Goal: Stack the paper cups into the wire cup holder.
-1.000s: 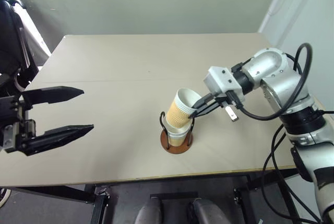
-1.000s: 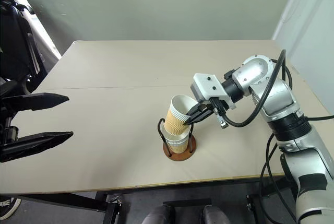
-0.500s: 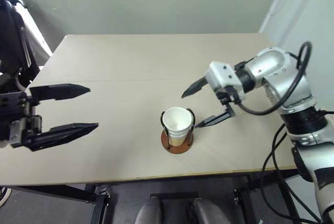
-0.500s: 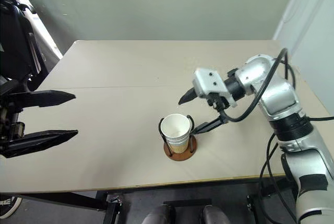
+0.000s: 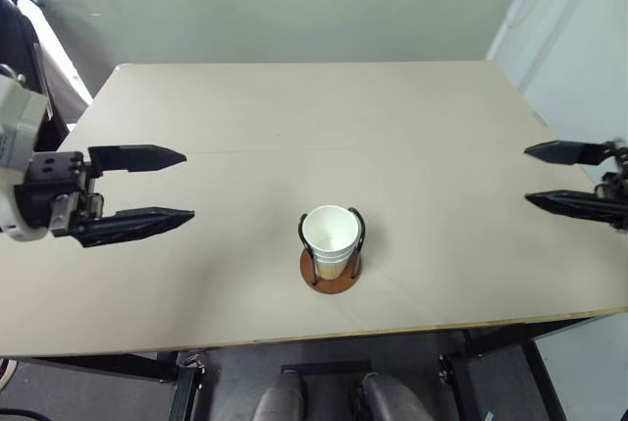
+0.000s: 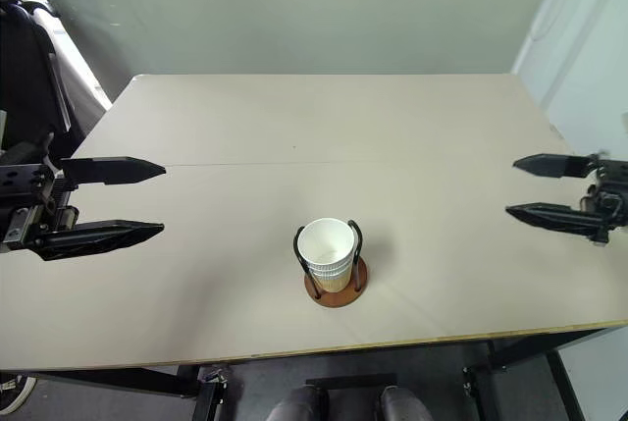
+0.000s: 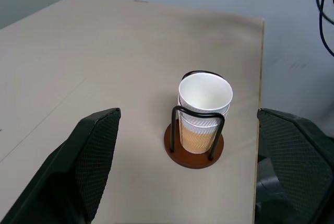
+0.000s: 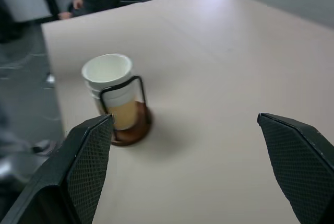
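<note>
At the far left, the left claw (image 5: 142, 187) hangs above the pale surface (image 5: 294, 127) near its left edge, its two black fingers (image 5: 137, 157) spread wide apart with nothing between them, both pointing toward the middle. It is well apart from the cups.

Near the front edge, about midway across the surface, stands the wire cup holder (image 5: 332, 271), its round reddish-brown base flat on the surface and its thin black wire loops rising upright. The paper cups (image 5: 330, 237) sit nested inside it, mouth up, with the white inside of the top cup showing. In the left wrist view the stack (image 7: 204, 112) shows a tan-yellow ribbed wall low down between the wires and white rolled rims one over the other above it; there seem to be three cups, though the rims sit too close together to count with certainty. The top rim stands slightly above the wire loops.

At the far right, the right claw (image 5: 574, 178) hovers over the right edge of the surface, its fingers likewise spread apart and empty, pointing inward toward the holder and well clear of it.
</note>
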Controlling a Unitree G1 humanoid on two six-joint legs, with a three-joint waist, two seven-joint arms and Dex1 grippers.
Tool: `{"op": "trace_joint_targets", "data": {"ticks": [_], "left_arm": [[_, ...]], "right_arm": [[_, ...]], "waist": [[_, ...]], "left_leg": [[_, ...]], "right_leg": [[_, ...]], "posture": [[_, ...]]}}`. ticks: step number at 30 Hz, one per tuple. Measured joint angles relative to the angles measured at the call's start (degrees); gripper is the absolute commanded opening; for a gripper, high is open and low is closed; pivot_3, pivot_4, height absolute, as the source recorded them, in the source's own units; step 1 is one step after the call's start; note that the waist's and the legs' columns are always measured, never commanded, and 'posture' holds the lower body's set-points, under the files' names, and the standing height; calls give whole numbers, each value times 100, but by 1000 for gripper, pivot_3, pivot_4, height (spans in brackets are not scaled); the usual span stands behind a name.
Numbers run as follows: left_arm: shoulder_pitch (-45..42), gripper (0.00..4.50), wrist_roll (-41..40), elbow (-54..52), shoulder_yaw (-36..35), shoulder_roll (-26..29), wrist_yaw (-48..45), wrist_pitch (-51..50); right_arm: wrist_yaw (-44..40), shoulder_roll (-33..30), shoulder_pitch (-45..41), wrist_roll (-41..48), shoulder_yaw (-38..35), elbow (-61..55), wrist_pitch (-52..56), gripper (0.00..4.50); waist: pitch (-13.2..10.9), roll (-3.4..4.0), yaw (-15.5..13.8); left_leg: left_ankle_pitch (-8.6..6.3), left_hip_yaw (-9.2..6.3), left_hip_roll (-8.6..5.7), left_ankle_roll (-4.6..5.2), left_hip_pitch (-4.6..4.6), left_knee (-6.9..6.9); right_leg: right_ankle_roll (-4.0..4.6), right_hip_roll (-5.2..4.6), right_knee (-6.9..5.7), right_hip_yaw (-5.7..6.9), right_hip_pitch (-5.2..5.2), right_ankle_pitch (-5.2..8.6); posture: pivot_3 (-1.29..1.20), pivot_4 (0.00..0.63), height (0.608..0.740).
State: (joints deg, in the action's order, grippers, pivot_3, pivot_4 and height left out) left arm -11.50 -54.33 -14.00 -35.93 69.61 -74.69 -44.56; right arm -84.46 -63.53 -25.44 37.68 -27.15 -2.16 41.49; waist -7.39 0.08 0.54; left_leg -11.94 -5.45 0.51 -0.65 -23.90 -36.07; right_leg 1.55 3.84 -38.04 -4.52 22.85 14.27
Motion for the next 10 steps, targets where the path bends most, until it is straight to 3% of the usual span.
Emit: {"op": "trace_joint_targets", "data": {"ticks": [10], "left_arm": [[169,4500,-22,-187,-60,-38,102,-176]], "right_arm": [[24,-38,7,98,78,1,-172,4453]], "waist": [[0,0,-29]], "left_leg": [[-6,2,-3,25,-3,-18]], "right_leg": [[-16,-1,7,-8,-17,5]], "posture": [[0,150,740]]}}
